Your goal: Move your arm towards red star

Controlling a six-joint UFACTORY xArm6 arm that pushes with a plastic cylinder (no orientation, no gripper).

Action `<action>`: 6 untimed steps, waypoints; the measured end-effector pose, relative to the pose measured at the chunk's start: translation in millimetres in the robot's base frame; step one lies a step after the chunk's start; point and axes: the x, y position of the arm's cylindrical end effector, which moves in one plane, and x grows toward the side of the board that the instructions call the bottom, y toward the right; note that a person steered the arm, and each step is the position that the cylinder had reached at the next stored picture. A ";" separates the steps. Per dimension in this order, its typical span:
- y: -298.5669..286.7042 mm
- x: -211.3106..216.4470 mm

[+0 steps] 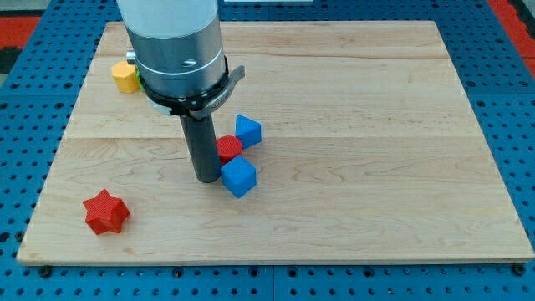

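Tip (206, 178) of my dark rod sits mid-bench, touching the blue cube (239, 176), small red block (229, 149) just behind; the rod is my right gripper. Red plastic star (105, 211) lies well apart at the wooden bench's (376, 167) bottom-left

Two blue blocks (248, 130) (239, 176), two red (105, 211) (230, 149), one yellow (125, 76)

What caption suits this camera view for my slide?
My tip rests beside a blue cube and small red block, with the red star toward the view's bottom left.
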 end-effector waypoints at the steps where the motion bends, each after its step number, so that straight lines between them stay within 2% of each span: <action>1: -20.7 1.1; 2: -67.0 0.4; 4: -199.3 2.4; 5: -224.6 34.2; 6: -200.6 70.4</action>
